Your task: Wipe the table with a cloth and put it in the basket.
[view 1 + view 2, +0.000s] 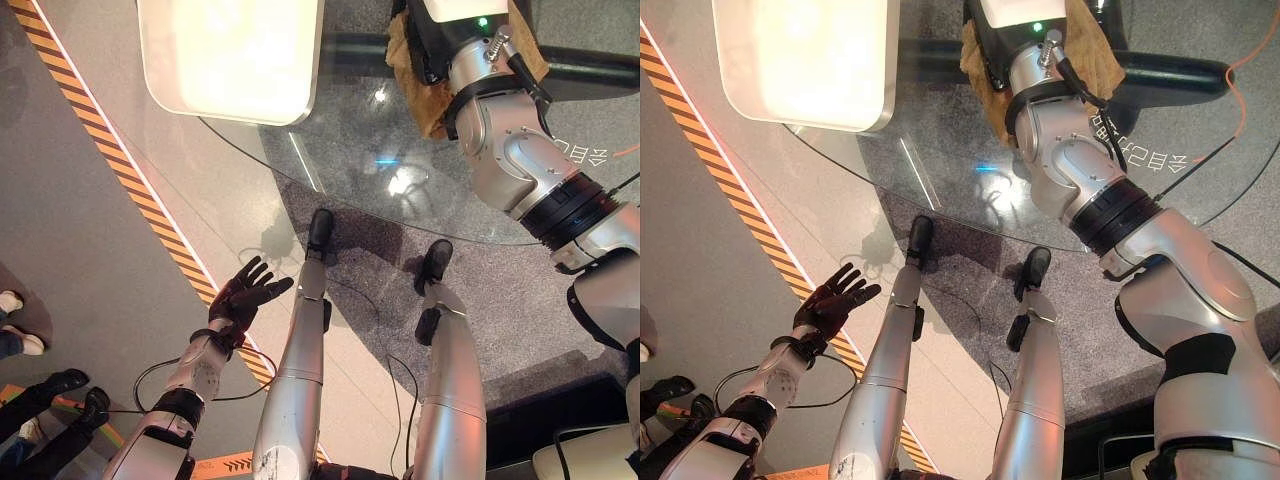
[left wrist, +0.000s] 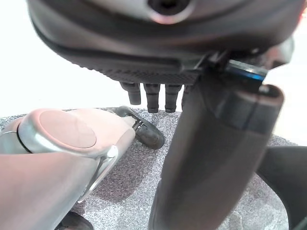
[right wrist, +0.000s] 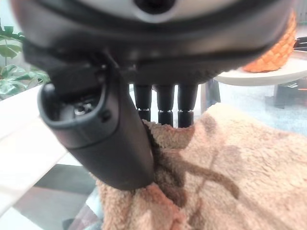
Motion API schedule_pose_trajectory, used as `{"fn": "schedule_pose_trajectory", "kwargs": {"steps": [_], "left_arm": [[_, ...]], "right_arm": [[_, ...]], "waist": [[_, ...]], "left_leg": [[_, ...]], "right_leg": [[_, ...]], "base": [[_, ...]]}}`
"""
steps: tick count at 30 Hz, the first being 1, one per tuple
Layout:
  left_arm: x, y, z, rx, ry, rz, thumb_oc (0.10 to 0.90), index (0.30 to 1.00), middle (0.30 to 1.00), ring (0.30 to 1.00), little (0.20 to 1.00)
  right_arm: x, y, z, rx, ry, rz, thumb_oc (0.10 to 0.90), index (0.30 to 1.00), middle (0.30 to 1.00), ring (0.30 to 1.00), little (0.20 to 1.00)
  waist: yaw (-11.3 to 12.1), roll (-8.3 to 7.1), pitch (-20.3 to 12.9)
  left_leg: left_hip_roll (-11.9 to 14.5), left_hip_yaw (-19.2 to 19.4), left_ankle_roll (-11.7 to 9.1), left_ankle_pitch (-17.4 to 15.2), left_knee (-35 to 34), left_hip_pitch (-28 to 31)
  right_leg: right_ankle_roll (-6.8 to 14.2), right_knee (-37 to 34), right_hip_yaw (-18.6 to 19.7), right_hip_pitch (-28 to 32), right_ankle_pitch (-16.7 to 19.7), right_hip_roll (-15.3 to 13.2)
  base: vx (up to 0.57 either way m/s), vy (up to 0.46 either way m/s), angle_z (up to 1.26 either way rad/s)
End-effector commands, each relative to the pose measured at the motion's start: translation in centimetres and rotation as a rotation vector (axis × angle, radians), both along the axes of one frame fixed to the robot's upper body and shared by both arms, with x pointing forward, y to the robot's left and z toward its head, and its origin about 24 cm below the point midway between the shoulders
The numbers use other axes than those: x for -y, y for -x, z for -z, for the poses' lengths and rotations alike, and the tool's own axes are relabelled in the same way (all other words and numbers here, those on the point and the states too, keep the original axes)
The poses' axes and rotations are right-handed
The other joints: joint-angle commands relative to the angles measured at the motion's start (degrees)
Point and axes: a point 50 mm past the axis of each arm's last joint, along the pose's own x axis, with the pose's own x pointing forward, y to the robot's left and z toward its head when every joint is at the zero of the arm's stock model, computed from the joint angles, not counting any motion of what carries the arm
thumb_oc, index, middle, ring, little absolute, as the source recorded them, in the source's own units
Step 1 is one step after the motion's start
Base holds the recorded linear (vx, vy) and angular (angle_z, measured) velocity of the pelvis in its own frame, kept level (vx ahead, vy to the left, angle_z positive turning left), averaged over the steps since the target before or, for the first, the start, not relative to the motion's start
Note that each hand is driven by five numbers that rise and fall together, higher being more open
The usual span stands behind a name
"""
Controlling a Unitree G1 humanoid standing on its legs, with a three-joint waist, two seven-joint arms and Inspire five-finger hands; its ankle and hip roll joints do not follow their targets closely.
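The right hand (image 3: 120, 120) lies on a tan fluffy cloth (image 3: 230, 172) on the glass table (image 1: 330, 150). Its fingers (image 3: 165, 103) reach straight down onto the cloth and the thumb rests against its folds, so the hand is pinching the cloth. The cloth sits at the far side of the table, bunched under and around the hand. A white tray (image 1: 230, 55) stands on the table to the left of the cloth. The left hand (image 1: 245, 295) hangs low over the floor (image 1: 90, 250), fingers spread wide, holding nothing. A person's shoes (image 1: 70, 385) show by the striped floor tape (image 1: 150, 205).
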Motion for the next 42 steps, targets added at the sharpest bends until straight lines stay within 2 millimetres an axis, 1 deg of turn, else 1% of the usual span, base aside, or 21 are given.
{"fn": "schedule_pose_trajectory", "kwargs": {"steps": [1,7,13,16,17,18,20,23,25,26,30,31,33,34,36,38,39,40,42], "left_arm": [[-1.1,1.0,0.9,-0.024,-0.048,-0.048,0.800,0.900,0.900,0.900,0.900],[-1.2,0.6,0.6,-0.018,-0.044,-0.060,0.800,0.900,0.900,0.900,0.900],[-1.5,0.3,0.0,0.015,-0.033,-0.096,0.800,0.900,0.900,0.900,0.900],[-2.0,-0.1,-0.7,0.047,-0.039,-0.157,0.800,0.900,0.900,0.900,0.900],[-2.3,-0.2,-1.1,0.065,-0.043,-0.200,0.800,0.900,0.900,0.900,0.900],[-3.0,-0.4,-1.7,0.084,-0.046,-0.269,0.800,0.900,0.900,0.900,0.900],[-3.7,-0.7,-2.5,0.107,-0.059,-0.354,0.800,0.900,0.900,0.900,0.900],[-5.3,-1.0,-4.1,0.147,-0.063,-0.495,0.800,0.900,0.900,0.900,0.900],[-5.9,-1.2,-4.9,0.170,-0.062,-0.554,0.800,0.900,0.900,0.900,0.900],[-6.5,-1.3,-5.7,0.190,-0.064,-0.605,0.800,0.900,0.900,0.900,0.900],[-8.1,-1.6,-7.9,0.241,-0.054,-0.751,0.800,0.900,0.900,0.900,0.900],[-8.7,-1.7,-8.9,0.266,-0.057,-0.800,0.800,0.900,0.900,0.900,0.900],[-9.3,-1.8,-10.0,0.293,-0.050,-0.847,0.800,0.900,0.900,0.900,0.900],[-10.1,-1.9,-11.4,0.327,-0.039,-0.917,0.800,0.900,0.900,0.900,0.900],[-10.9,-1.9,-13.1,0.371,-0.027,-1.001,0.800,0.900,0.900,0.900,0.900],[-11.4,-2.0,-14.5,0.411,-0.025,-1.049,0.800,0.900,0.900,0.900,0.900],[-11.6,-2.0,-16.1,0.458,-0.036,-1.092,0.800,0.900,0.900,0.900,0.900],[-11.8,-1.9,-16.9,0.490,-0.039,-1.111,0.800,0.900,0.900,0.900,0.900],[-11.9,-1.7,-17.8,0.531,-0.042,-1.137,0.800,0.900,0.900,0.900,0.900]], "right_arm": [[-6.1,2.7,-1.1,0.073,0.015,-0.306,0.100,0.300,0.300,0.300,0.200],[-5.9,2.5,-0.5,0.061,-0.018,-0.299,0.100,0.300,0.300,0.300,0.200],[-4.2,1.7,-0.6,0.089,-0.110,-0.258,0.100,0.300,0.300,0.300,0.200],[-3.3,1.5,-0.8,0.106,-0.171,-0.244,0.100,0.300,0.300,0.300,0.200],[-2.7,1.3,-0.8,0.116,-0.209,-0.236,0.100,0.300,0.300,0.300,0.200],[-1.9,1.2,-0.8,0.129,-0.254,-0.230,0.100,0.300,0.300,0.300,0.200],[-1.2,1.1,-0.8,0.146,-0.303,-0.223,0.100,0.300,0.300,0.300,0.200],[0.2,0.9,-0.7,0.168,-0.383,-0.213,0.100,0.300,0.300,0.300,0.200],[0.8,0.9,-0.6,0.177,-0.414,-0.211,0.100,0.300,0.300,0.300,0.200],[1.3,0.9,-0.5,0.184,-0.437,-0.209,0.100,0.300,0.300,0.300,0.200],[2.3,1.2,-0.2,0.203,-0.499,-0.216,0.100,0.300,0.300,0.300,0.200],[2.6,1.2,0.0,0.208,-0.516,-0.218,0.100,0.300,0.300,0.300,0.200],[3.0,1.3,0.2,0.214,-0.537,-0.223,0.100,0.300,0.300,0.300,0.200],[3.4,1.5,0.3,0.223,-0.555,-0.229,0.100,0.300,0.300,0.300,0.200],[3.6,1.7,0.4,0.234,-0.577,-0.237,0.100,0.300,0.300,0.300,0.200],[3.7,1.8,0.5,0.241,-0.598,-0.244,0.100,0.300,0.300,0.300,0.200],[3.9,2.0,0.6,0.251,-0.617,-0.251,0.100,0.300,0.300,0.300,0.200],[4.0,2.0,0.7,0.254,-0.629,-0.256,0.100,0.300,0.300,0.300,0.200],[4.2,2.2,0.8,0.261,-0.641,-0.260,0.100,0.300,0.300,0.300,0.200]], "waist": [[0.36,-0.56,-0.48],[0.11,-0.78,-0.48],[-0.12,-0.87,-0.48],[-0.27,-0.83,-0.48],[-0.38,-0.82,-0.48],[-0.52,-0.80,-0.48],[-0.63,-0.83,-0.48],[-1.02,-0.81,-0.48],[-1.17,-0.87,-0.48],[-1.38,-0.95,-0.48],[-1.98,-1.29,-0.48],[-2.27,-1.47,-0.48],[-2.50,-1.60,-0.48],[-2.91,-1.78,-0.48],[-3.36,-2.08,-0.48],[-3.67,-2.32,-0.48],[-3.94,-2.52,-0.48],[-4.11,-2.59,-0.48],[-4.29,-2.59,-0.48]], "left_leg": [[-7.90,5.06,9.04,-3.49,3.16,0.32],[-7.84,5.18,9.11,-3.54,3.01,1.03],[-7.80,5.67,9.22,-3.58,2.88,1.17],[-7.81,5.68,9.23,-3.61,2.85,1.29],[-7.82,5.71,9.23,-3.67,2.76,1.57],[-7.85,5.74,9.25,-3.75,2.75,1.92],[-7.81,5.85,9.20,-3.82,2.67,2.24],[-7.78,5.91,9.11,-4.00,2.52,3.35],[-7.72,5.98,9.07,-4.05,2.27,3.94],[-7.72,6.04,9.00,-4.15,2.38,4.19],[-7.69,6.25,8.97,-4.39,2.47,5.06],[-7.60,6.39,8.91,-4.50,2.59,5.30],[-7.56,6.48,8.88,-4.61,2.75,5.45],[-7.55,6.59,8.90,-4.75,2.89,5.55],[-7.43,6.66,8.83,-4.92,2.98,5.71],[-7.30,6.73,8.77,-5.03,3.05,5.81],[-7.18,6.84,8.73,-5.04,2.92,5.97],[-7.09,6.87,8.67,-5.06,2.79,6.13],[-7.06,6.96,8.62,-5.10,2.65,6.47]], "right_leg": [[-2.83,-8.54,-6.40,4.70,2.75,5.12],[-2.71,-8.84,-6.25,5.25,3.01,5.08],[-2.50,-9.04,-6.38,5.45,3.33,5.07],[-2.49,-9.03,-6.18,5.49,3.42,5.10],[-2.50,-9.00,-6.03,5.61,3.36,5.14],[-2.50,-8.93,-5.91,5.76,3.37,5.16],[-2.50,-8.93,-5.80,5.99,3.26,5.13],[-2.54,-8.83,-5.35,6.68,3.03,5.13],[-2.53,-8.95,-5.24,7.09,2.98,5.13],[-2.57,-8.91,-5.08,7.29,2.88,5.12],[-2.65,-8.85,-4.74,7.96,2.69,5.19],[-2.69,-8.77,-4.63,8.18,2.57,5.19],[-2.72,-8.69,-4.48,8.34,2.48,5.21],[-2.73,-8.58,-4.24,8.40,2.37,5.34],[-2.73,-8.54,-3.97,8.48,2.31,5.42],[-2.71,-8.48,-3.73,8.55,2.29,5.53],[-2.71,-8.54,-3.48,8.65,2.31,5.72],[-2.70,-8.60,-3.29,8.76,2.30,5.83],[-2.73,-8.63,-3.08,8.98,2.23,5.94]], "base": [[0.00,0.000,0.00],[0.00,0.000,0.00],[0.00,0.000,0.00],[0.00,0.000,0.00],[0.00,0.000,0.00],[0.00,0.000,0.00],[0.00,0.000,0.00],[0.00,0.000,0.00],[0.00,0.000,0.00],[0.00,0.000,0.00],[0.00,0.000,0.00],[0.00,0.000,0.00],[-0.01,0.005,-0.02],[-0.03,0.007,-0.05],[-0.01,0.001,-0.02],[0.00,0.000,0.00],[0.00,0.000,0.00],[0.00,0.000,0.00],[0.00,0.000,0.00]]}}
